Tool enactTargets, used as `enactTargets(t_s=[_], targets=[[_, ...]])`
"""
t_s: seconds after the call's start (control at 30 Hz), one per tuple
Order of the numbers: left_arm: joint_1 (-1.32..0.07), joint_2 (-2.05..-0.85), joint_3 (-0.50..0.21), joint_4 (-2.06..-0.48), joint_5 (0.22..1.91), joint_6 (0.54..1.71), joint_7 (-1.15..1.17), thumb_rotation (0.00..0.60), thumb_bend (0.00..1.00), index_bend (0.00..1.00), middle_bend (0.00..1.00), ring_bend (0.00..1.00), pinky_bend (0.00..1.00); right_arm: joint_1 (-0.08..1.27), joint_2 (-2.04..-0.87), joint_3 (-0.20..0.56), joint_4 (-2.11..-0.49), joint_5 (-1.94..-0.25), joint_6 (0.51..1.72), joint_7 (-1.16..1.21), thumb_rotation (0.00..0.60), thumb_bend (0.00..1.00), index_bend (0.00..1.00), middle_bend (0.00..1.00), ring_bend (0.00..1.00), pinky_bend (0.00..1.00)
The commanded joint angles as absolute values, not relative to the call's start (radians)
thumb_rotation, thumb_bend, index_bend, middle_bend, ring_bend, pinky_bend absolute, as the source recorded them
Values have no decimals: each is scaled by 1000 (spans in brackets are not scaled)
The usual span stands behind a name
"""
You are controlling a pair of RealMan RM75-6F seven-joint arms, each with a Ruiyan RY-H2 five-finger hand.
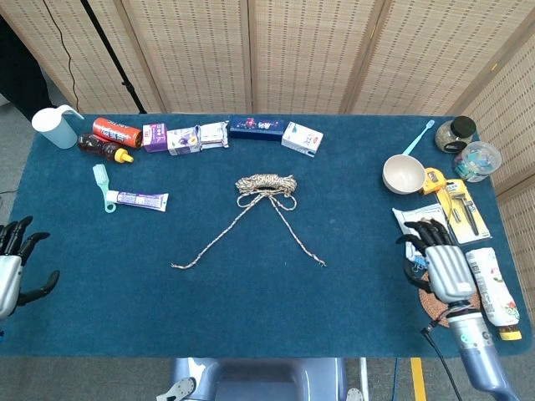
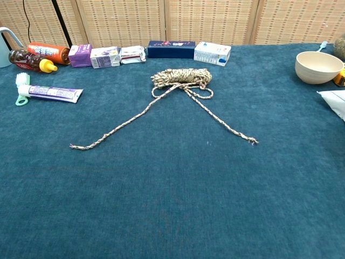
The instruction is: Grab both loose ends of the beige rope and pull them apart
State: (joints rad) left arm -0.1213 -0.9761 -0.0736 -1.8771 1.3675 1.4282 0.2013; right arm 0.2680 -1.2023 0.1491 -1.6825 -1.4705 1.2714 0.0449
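The beige rope (image 1: 266,184) lies as a tied coil at the table's middle; the chest view shows the same coil (image 2: 181,77). Two loose ends trail toward me: the left end (image 1: 177,266) (image 2: 75,146) and the right end (image 1: 320,264) (image 2: 252,141). My left hand (image 1: 12,266) hovers at the table's left edge, fingers spread, holding nothing, far from the left end. My right hand (image 1: 441,267) is over the table's right side, fingers apart and empty, well right of the right end. Neither hand appears in the chest view.
A row of boxes (image 1: 201,136), bottles (image 1: 104,140) and a white jug (image 1: 55,127) lines the back edge. A toothpaste tube (image 1: 134,199) lies at left. A bowl (image 1: 404,174), packets (image 1: 422,230), a woven coaster (image 1: 447,305) and jars (image 1: 468,150) crowd the right side.
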Motion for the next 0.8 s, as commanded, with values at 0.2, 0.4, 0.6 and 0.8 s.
enactTargets(t_s=[0.2,0.4,0.6,0.8], targets=[[-138,-972,-87,-1878,1339,1409,214,475,300,232,62,29,0,405,-1260,165,-1681,-1499,1127,64,600,299,364,190,145,62],[-150,-977,-92,-1877,1325,1394,219,474,300,232,62,29,0,477,-1326,180,-1652,-1471,1056,48,600,232,363,190,144,59],[-162,-982,-103,-1868,1298,1383,228,476,300,232,62,28,0,545,-1412,188,-1600,-1422,985,21,600,104,355,188,143,59],[-173,-982,-109,-1870,1287,1374,237,476,300,232,62,26,0,580,-1488,200,-1550,-1373,972,-15,600,81,354,183,142,58]])
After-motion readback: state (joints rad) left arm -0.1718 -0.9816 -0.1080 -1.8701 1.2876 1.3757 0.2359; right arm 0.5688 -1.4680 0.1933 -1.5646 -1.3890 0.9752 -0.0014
